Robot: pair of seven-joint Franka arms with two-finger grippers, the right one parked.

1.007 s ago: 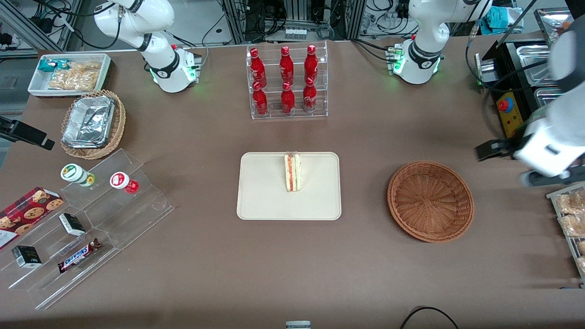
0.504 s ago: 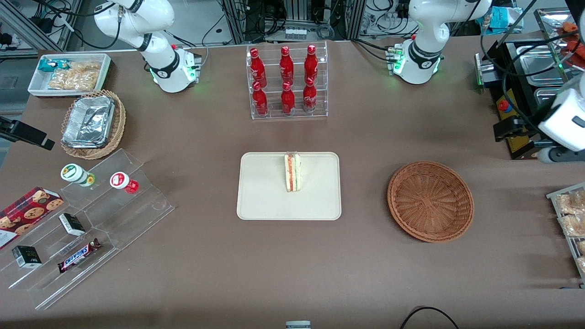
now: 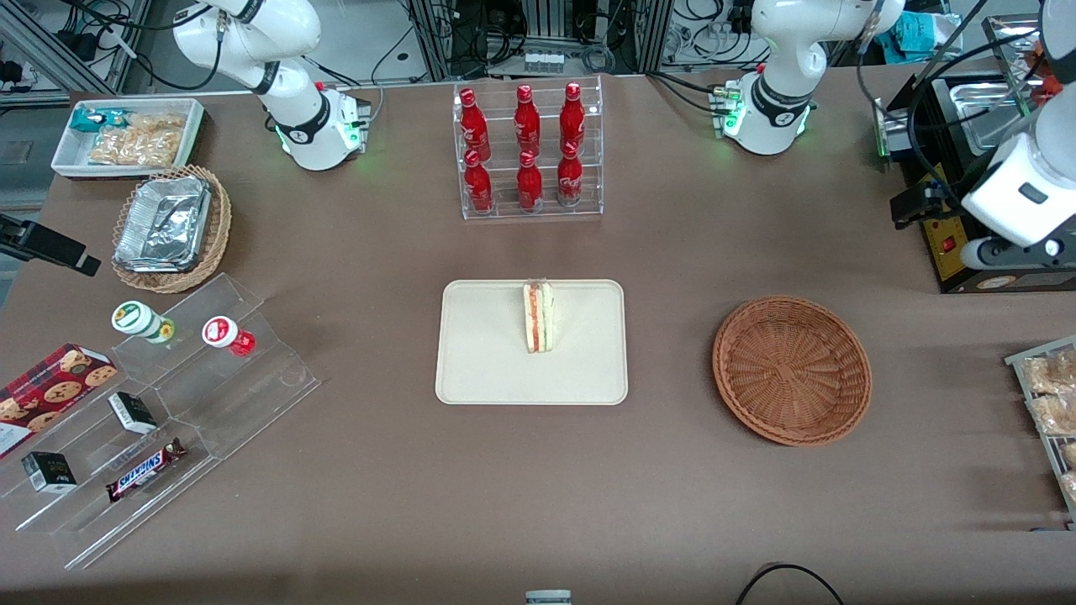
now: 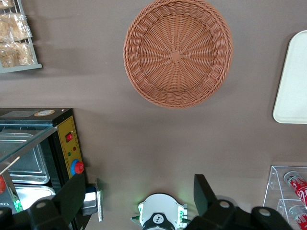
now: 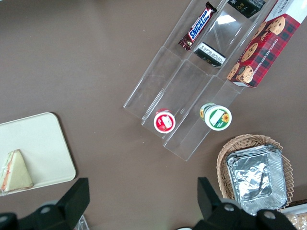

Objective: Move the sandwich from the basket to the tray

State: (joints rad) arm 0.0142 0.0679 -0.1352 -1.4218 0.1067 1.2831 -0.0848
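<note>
The sandwich (image 3: 538,317), a white wedge with red and green filling, stands on the cream tray (image 3: 487,361) at the table's middle; the right wrist view also catches the sandwich (image 5: 14,171). The round reddish-brown basket (image 3: 791,370) lies beside the tray toward the working arm's end, with nothing in it. My gripper (image 3: 915,205) hangs high near the black box, farther from the front camera than the basket. In the left wrist view the gripper (image 4: 139,187) is open with nothing between its fingers, and the basket (image 4: 178,52) and a tray (image 4: 292,81) edge show below it.
A clear rack of red bottles (image 3: 528,151) stands farther back than the tray. A black box with a red button (image 3: 941,218) and a rack of bagged snacks (image 3: 1046,395) sit at the working arm's end. At the parked arm's end stands an acrylic step stand (image 3: 160,420).
My gripper has drawn back from beside the basket, farther from the front camera, to beside the black box. Sandwich, tray and basket have not moved.
</note>
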